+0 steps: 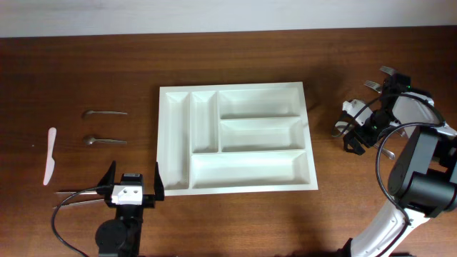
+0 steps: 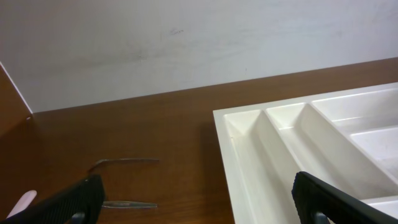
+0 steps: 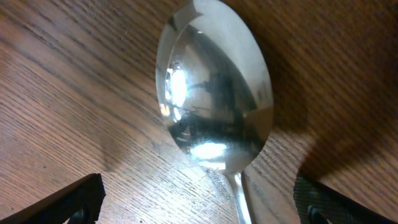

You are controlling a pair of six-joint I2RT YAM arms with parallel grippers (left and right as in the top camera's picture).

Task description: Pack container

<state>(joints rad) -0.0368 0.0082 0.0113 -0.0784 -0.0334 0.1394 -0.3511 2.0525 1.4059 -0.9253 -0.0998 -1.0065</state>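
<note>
My fingers wide open both sides, nothing held.
L fingers (image 1: 134, 171) near tray (image 1: 162, 135) corner; R fingers (image 3: 199, 202) close over a spoon (image 3: 214, 93) on bench (image 1: 71, 71).

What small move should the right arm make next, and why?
Probably lower the right gripper and close on the spoon: its jaws stand open, the spoon lies on the table between them, not yet held.
</note>
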